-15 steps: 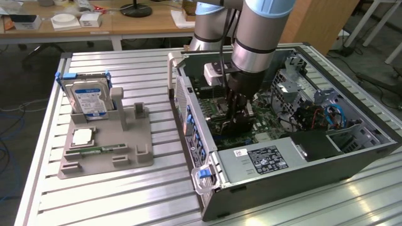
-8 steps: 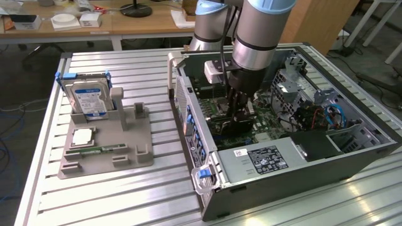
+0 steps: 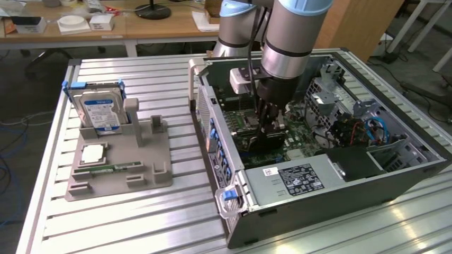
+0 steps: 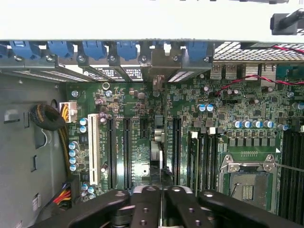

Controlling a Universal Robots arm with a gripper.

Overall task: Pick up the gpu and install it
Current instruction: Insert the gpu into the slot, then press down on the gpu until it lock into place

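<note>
Tool (image 4: 162,209) clenched on gpu (image 4: 156,156), edge-on over motherboard (image 4: 142,123) slots inside computer case (image 3: 318,203)

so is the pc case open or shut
Open: the pc case has its side panel off, motherboard exposed, with the gripper down inside it.

A big metal table (image 3: 141,222) with long grooves holds everything. On it, toward the exterior view's left, sits a grey plastic stand (image 3: 141,174). Just beside that, toward the exterior view's right, an open computer case (image 3: 339,196) lies on its side. The two are close together but do not touch.
</note>
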